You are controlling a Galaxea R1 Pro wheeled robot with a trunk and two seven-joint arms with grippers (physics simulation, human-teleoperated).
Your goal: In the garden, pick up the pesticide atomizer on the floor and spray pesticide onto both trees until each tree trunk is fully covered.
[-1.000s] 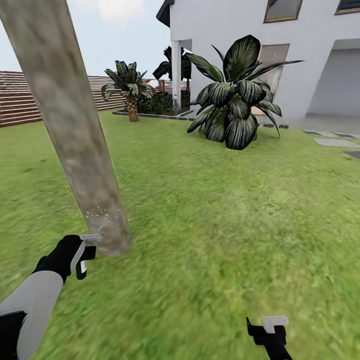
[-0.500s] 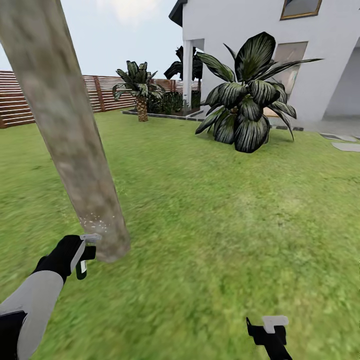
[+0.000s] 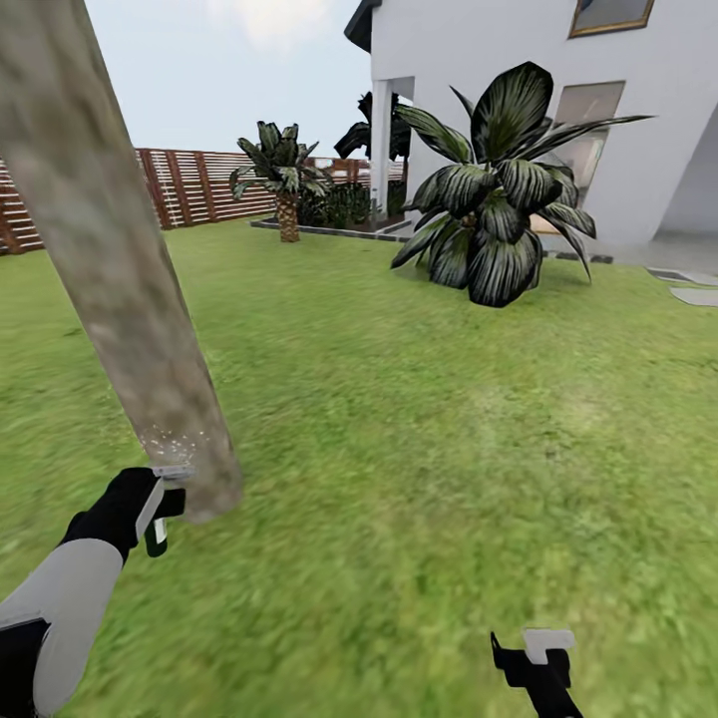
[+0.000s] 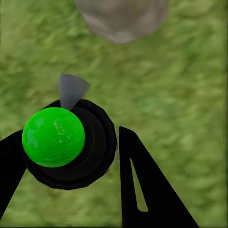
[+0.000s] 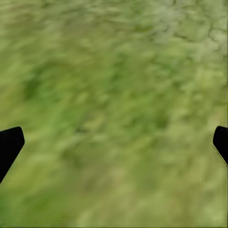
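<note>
Count: one thick mottled grey-beige tree trunk [image 3: 120, 289], leaning across the left of the head view; one short palm with a scaly trunk [image 3: 284, 184] by the brown slatted wooden fence [image 3: 199, 184]; one large dark broad-leaved plant [image 3: 499, 194] in front of the white house [image 3: 598, 110]; two grey paving slabs [image 3: 695, 289] at the far right edge. Two grippers.

Left gripper [image 3: 155, 514]: black fingers pinched on the pesticide atomizer, a black round-bodied sprayer with a bright green ball top [image 4: 53, 137]. In the left wrist view one finger [image 4: 142, 185] lies just beside the black body and the other comes in from the opposite side, so the sprayer sits between them. A grey nozzle piece [image 4: 71, 89] points toward the trunk base [image 4: 122, 19]. In the head view the sprayer's pale head is almost touching the trunk near ground level; whether they touch, I cannot tell. Tiny white specks of pesticide [image 3: 175, 439] dot the bark just above it.

Left arm: grey forearm rises from the lower left corner, black wrist reaching forward to the trunk foot.

Right gripper [image 3: 538, 663]: low at the lower edge of the head view, over blurry green grass [image 3: 419, 449]. Right wrist view shows the two black fingertips [image 5: 9, 145] spread wide, nothing but lawn between them.
</note>
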